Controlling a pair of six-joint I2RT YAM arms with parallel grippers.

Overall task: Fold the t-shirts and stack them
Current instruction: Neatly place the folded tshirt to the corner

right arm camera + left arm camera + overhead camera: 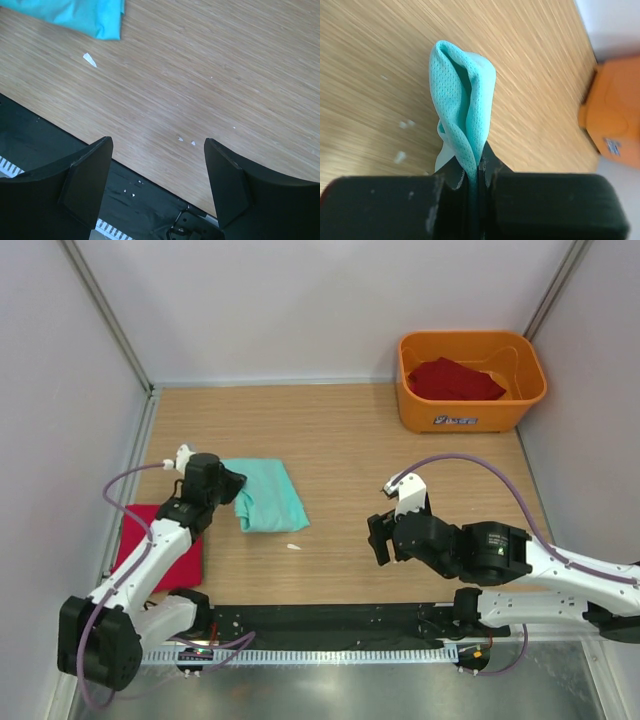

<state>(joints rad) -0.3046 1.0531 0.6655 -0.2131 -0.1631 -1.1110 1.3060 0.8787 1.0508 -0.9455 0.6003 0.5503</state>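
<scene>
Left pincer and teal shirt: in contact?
Touching. The left wrist view shows the left pincer shut on a fold of the teal shirt, with the cloth squeezed between its fingers.

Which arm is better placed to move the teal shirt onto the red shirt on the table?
Left. The left gripper is shut on the teal shirt, and the red shirt lies just beside it, under that arm. The right gripper hangs open over bare table, apart from both.

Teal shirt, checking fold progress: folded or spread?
Folded: the teal shirt is a compact rectangle, edge pinched by the left end effector.
</scene>
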